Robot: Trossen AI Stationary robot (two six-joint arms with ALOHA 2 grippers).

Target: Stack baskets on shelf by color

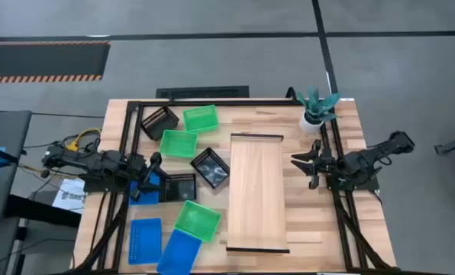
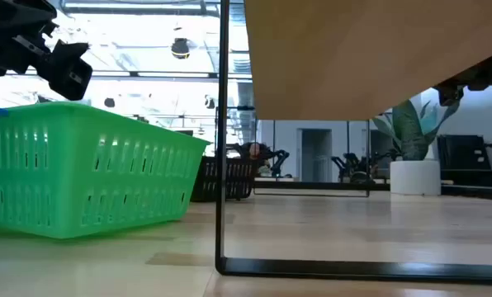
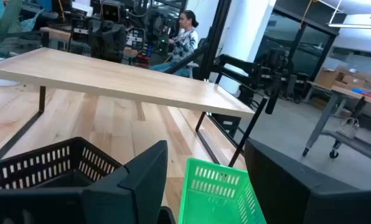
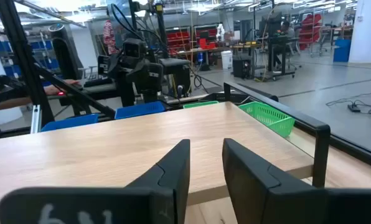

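Observation:
The pale shelf (image 1: 256, 191) stands right of the table's middle with nothing on it. All the baskets lie left of it: black ones (image 1: 159, 120), (image 1: 211, 167), (image 1: 179, 187), green ones (image 1: 200, 118), (image 1: 178, 143), (image 1: 197, 220), and blue ones (image 1: 142, 195), (image 1: 145, 241), (image 1: 180, 252). My left gripper (image 1: 153, 174) hangs open above the blue and black baskets at the left side, touching nothing. Its wrist view shows a black basket (image 3: 48, 165) and a green basket (image 3: 220, 190) past the fingers. My right gripper (image 1: 304, 166) waits open at the shelf's right edge.
A potted plant (image 1: 317, 109) stands at the far right corner, beyond the right arm. Black frame rails (image 1: 128, 153) run along the table's left and right sides. The shelf's black end rail (image 2: 221, 165) stands just right of the near green basket (image 2: 81, 169).

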